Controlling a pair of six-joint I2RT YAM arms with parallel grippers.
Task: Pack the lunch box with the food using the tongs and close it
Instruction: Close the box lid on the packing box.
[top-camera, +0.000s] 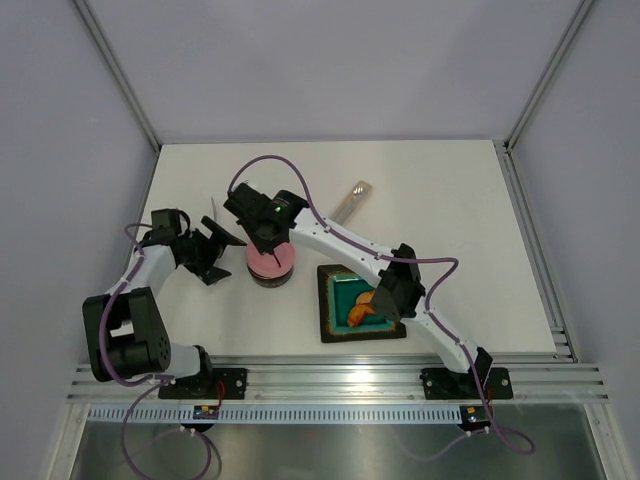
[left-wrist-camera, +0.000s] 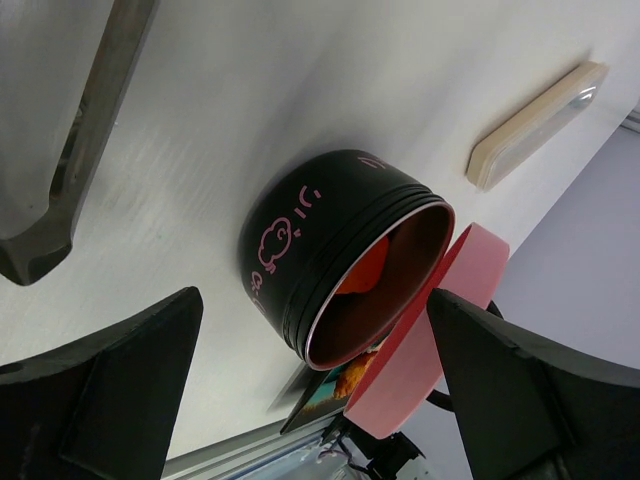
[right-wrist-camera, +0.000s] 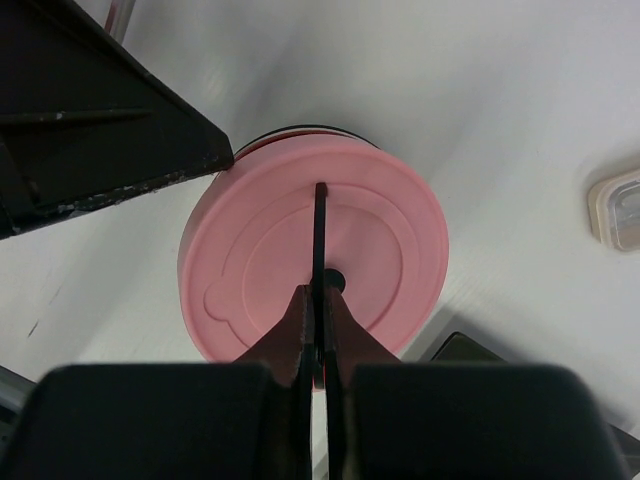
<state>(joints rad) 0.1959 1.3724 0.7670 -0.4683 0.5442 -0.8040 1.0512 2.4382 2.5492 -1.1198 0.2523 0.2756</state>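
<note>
Pinching the lid's black handle, the right gripper (right-wrist-camera: 318, 298) is clamped tight. Pink lid (right-wrist-camera: 260, 250) is tilted over the lunch box (left-wrist-camera: 290, 250), not seated. Left gripper (left-wrist-camera: 310, 385) is spread wide and empty, flanking the box. Orange food (left-wrist-camera: 366, 270) is inside, more is on the plate (top-camera: 330, 330). Closing looks unfinished.

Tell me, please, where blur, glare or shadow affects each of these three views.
Top external: evenly lit and sharp, with glare only on the metal rail at the near edge. Left wrist: the lunch box is crisp; the tongs at upper left and the left gripper are soft. Right wrist: the lid is sharp, the right gripper near the lens blurred and dark.
</note>
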